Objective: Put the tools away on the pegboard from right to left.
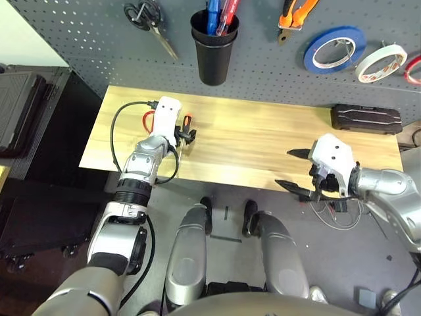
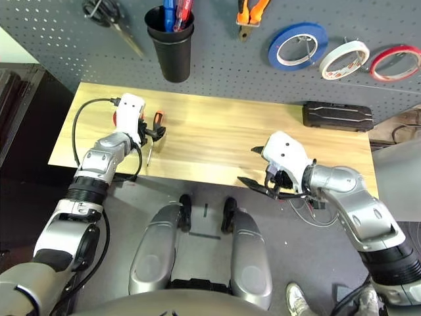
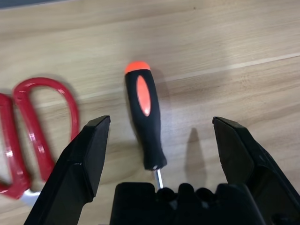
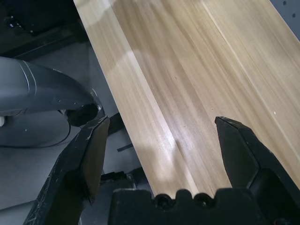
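1. Left gripper low over the left part of the wooden tabletop; fingers spread wide, holding nothing. The screwdriver lies flat on the wood between them, untouched: black handle with orange inlay and orange cap, metal shaft running toward the gripper base.
2. Red-handled scissors lie on the tabletop just beside the screwdriver, handle loops near the outside of one left finger.
3. Right gripper hangs at the near edge of the tabletop on the right side; fingers wide apart, empty. Bare wood and the floor beyond the edge lie below it.
4. Pegboard stands behind the tabletop. Hung on it, right to left: red tape roll, cream-white tape roll, blue tape roll, orange-and-black pliers, black cup holding blue and red items, black-handled scissors.
5. Black case lies at the far right of the tabletop, against the pegboard.
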